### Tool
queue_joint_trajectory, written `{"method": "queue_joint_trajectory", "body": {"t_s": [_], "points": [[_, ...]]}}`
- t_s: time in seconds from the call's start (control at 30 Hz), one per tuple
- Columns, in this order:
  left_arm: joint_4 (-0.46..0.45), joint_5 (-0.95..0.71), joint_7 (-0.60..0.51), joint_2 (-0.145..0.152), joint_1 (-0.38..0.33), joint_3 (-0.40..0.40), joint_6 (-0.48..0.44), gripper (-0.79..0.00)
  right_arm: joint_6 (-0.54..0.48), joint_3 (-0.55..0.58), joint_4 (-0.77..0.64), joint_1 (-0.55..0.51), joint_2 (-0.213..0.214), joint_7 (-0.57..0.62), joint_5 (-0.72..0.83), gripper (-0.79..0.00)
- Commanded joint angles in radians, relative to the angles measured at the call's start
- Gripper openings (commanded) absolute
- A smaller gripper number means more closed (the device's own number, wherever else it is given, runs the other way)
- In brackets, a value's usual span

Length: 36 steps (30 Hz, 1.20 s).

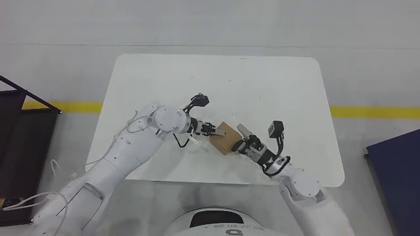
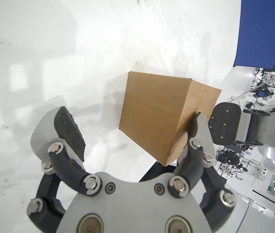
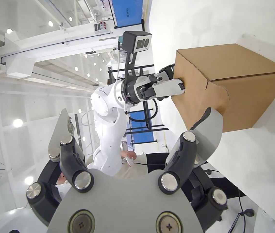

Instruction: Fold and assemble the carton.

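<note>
Carton (image 1: 224, 137) between left gripper (image 1: 209, 130), right gripper (image 1: 242, 145)

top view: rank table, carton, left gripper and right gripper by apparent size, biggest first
1. table, by far the largest.
2. carton.
3. left gripper and right gripper: both look smaller than the carton, and too alike to rank against each other.

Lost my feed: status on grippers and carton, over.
Left gripper open, touching carton. Right gripper open, touching it too. Carton on table between them. Nothing in the way.
</note>
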Motion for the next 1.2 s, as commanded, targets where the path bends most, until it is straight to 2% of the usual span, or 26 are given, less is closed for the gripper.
{"method": "queue_joint_trajectory", "body": {"t_s": [0.0,1.17], "points": [[0.003,-0.002,0.000,-0.001,0.000,0.000,-0.002,0.000,0.006,-0.006,0.002,0.005,0.000,-0.006,-0.010,0.000],[0.034,-0.025,-0.003,-0.014,-0.009,0.003,-0.029,0.000,0.038,-0.075,0.094,0.108,-0.009,-0.040,-0.018,0.000]]}}
